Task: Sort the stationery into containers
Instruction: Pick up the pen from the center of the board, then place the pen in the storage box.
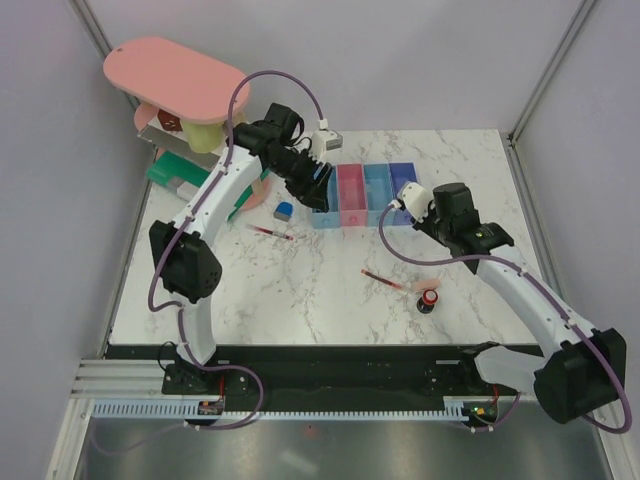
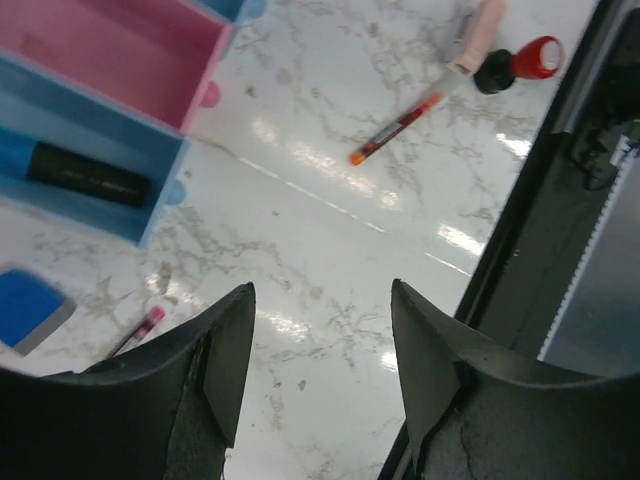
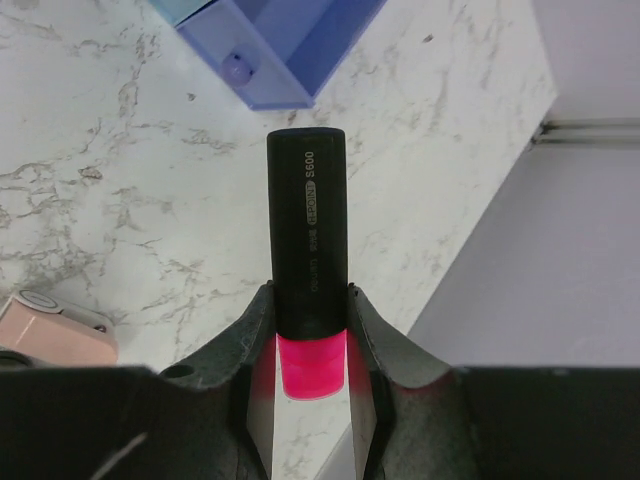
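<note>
At the far left, a large pink oval-topped stand (image 1: 175, 75) is standing above a green flat box (image 1: 172, 174) at the corner of the white marble table (image 1: 300, 300). The left gripper (image 2: 320, 300) is hovering above the table by the left end of the bin row, its jaws spread wide with nothing between them. Just below it, a small blue-white block (image 1: 283, 210) is lying on the marble, and a thin red pen (image 1: 270, 232) is lying a little nearer the arm bases.

The four small open plastic bins are sitting side by side: a light blue bin (image 1: 323, 207), a pink bin (image 1: 350, 190), a second light blue bin (image 1: 377, 187) and a purple-blue bin (image 1: 402, 178). The first light blue bin is holding a black stick with a blue end (image 2: 85, 172).

The right gripper (image 3: 310, 300) is gripping a black marker with a pink-red end, its jaws pressed against both sides of the barrel, just short of the purple-blue bin's near corner. Nearer the bases, a second thin red pen (image 1: 380, 278) is lying beside a pale pink eraser (image 1: 420, 286), which is touching a round red-and-black knob-like piece (image 1: 428, 301).
</note>
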{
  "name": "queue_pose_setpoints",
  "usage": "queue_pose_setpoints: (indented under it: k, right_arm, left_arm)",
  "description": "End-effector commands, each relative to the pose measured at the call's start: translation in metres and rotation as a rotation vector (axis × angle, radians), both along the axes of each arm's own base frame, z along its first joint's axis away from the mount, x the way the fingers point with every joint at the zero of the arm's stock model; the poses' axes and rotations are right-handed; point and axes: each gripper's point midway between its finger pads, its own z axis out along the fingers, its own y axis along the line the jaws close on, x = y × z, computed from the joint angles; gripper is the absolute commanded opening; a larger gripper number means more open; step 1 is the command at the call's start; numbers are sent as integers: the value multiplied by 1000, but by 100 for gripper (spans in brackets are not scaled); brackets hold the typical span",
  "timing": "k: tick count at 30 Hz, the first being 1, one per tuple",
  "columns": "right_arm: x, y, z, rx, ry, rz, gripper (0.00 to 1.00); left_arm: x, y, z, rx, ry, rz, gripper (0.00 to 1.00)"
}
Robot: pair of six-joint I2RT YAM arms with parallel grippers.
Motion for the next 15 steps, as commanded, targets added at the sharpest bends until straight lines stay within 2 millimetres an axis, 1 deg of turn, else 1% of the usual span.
queue_pose_setpoints:
  k: [1, 2, 3, 4, 5, 6, 7, 8, 9, 10, 12, 13, 15]
  right_arm:
    - [9, -2, 52, -97, -175, 65, 0]
    - [11, -3, 60, -106, -204, 61, 0]
    - [14, 0, 71, -104, -243, 69, 0]
    - [15, 3, 78, -102, -265, 71, 0]
    - [16, 4, 83, -101, -282, 74, 0]
    - [19, 7, 91, -100, -309, 73, 0]
    - [19, 13, 96, -111, -328, 94, 0]
    - [19, 17, 98, -119, -339, 109, 0]
    - [19, 19, 101, -131, -356, 115, 0]
    - [18, 29, 103, -159, -369, 158, 0]
    - [18, 38, 108, -186, -406, 188, 0]
    - [14, 48, 113, -196, -428, 214, 0]
    - [12, 60, 120, -218, -466, 255, 0]
  left_arm:
    - [-34, -29, 20, -174, 88, -242, 64]
    - [-32, -33, 31, -197, 66, -264, 65]
    - [-38, -36, 32, -220, 107, -282, 65]
    - [-36, -40, 28, -234, 121, -300, 65]
    - [-36, -44, 36, -262, 106, -320, 68]
    - [-38, -47, 39, -290, 117, -339, 70]
    - [-38, -51, 37, -304, 116, -359, 72]
    - [-38, -53, 39, -320, 108, -372, 78]
    - [-40, -57, 41, -342, 108, -391, 80]
    - [-40, -59, 40, -349, 99, -408, 82]
    - [-39, -65, 37, -361, 102, -422, 83]
    - [-40, -67, 37, -368, 104, -429, 83]
    - [-41, -71, 37, -398, 129, -434, 81]
